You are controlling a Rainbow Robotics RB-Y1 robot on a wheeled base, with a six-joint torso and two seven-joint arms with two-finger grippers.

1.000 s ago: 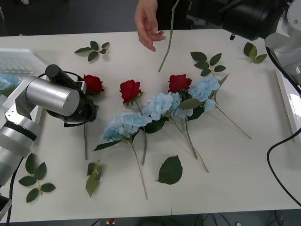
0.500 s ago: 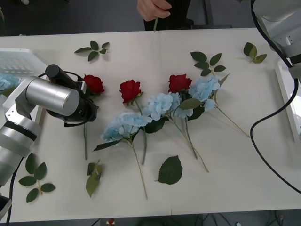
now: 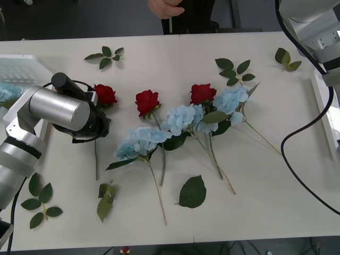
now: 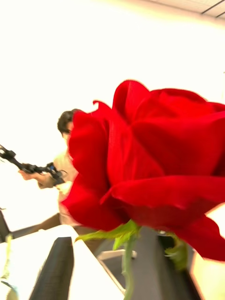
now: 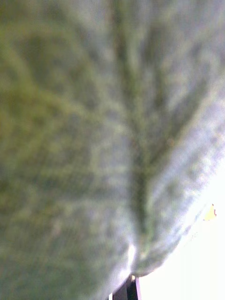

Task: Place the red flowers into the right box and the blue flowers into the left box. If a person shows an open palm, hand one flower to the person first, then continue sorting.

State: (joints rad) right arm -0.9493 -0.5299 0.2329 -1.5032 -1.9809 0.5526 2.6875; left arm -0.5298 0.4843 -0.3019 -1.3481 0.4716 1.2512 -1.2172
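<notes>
White matte table (image 3: 265, 186): velvety round red flowers (image 3: 147, 101), fluffy blue flowers (image 3: 180, 118); left gripper (image 3: 100, 129) shut, right gripper (image 4: 126, 281) about half open.

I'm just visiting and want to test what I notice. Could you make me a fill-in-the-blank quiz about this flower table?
1. On the table lie ___ red roses.
2. The person's hand at the far edge pinches a green ___.
3. The left box holds one flower, coloured ___.
Missing words: three; stem; blue.
</notes>
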